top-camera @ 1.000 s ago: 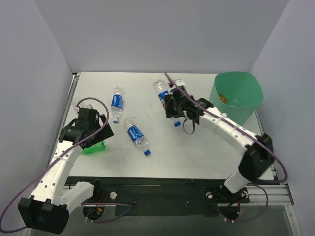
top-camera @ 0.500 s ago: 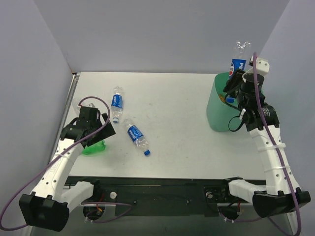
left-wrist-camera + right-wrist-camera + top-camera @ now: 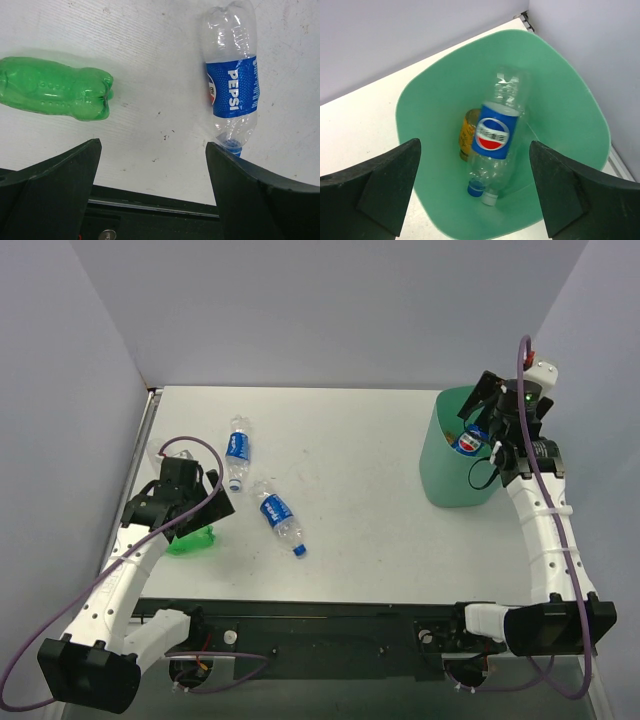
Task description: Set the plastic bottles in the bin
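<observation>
Drop step at the bin (image 3: 445, 475). The right hand (image 3: 492, 412) is spread wide and empty just above the rim. One blue-label bottle (image 3: 495, 132) lies inside, straight below it, beside an orange bottle (image 3: 467, 131). A white cap (image 3: 490, 199) may mean a third; cannot tell.

The left hand (image 3: 152, 149) is wide open and empty over the tabletop (image 3: 160, 60). The green bottle (image 3: 55, 95) is by one finger, the near labelled bottle (image 3: 232, 90) by the other, and the far labelled bottle (image 3: 237, 450) is beyond.

At least four are still out. Next, probably bring the right hand back to the table and close on one.

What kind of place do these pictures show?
Probably a robot test cell: a white table closed in by bare grey panels, two arms bolted at its near edge, with plastic bottles and a mint-green bin as props.
</observation>
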Available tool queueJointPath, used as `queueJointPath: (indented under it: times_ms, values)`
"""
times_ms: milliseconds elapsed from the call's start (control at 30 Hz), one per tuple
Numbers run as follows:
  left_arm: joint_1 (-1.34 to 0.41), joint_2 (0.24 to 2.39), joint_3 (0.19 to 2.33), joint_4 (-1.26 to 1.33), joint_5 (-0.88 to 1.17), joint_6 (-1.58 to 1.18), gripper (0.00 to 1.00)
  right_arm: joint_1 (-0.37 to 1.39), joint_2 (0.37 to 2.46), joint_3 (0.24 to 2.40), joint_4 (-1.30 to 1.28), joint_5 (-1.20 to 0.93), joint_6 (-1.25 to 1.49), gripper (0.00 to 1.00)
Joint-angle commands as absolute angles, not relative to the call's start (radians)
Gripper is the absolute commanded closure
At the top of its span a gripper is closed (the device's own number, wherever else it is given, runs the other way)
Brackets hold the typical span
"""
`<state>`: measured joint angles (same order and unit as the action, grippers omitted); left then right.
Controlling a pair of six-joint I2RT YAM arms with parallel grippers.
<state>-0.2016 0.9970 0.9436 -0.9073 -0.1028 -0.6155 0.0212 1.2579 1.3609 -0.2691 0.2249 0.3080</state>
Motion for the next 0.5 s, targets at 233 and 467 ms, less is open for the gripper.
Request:
queueJointPath:
  times_ms: [233, 467]
  values:
    - [-0.18, 1.032, 1.075, -0.949, -0.12, -0.6, 0.03, 0.345, 1.153, 1.396, -0.314, 0.196, 0.273, 0.16]
    - [-0.129, 1.035, 1.141, -0.999, -0.138, -0.583, 0.03, 0.754, 1.374, 1.371, -0.299, 0.163, 0.313, 0.17]
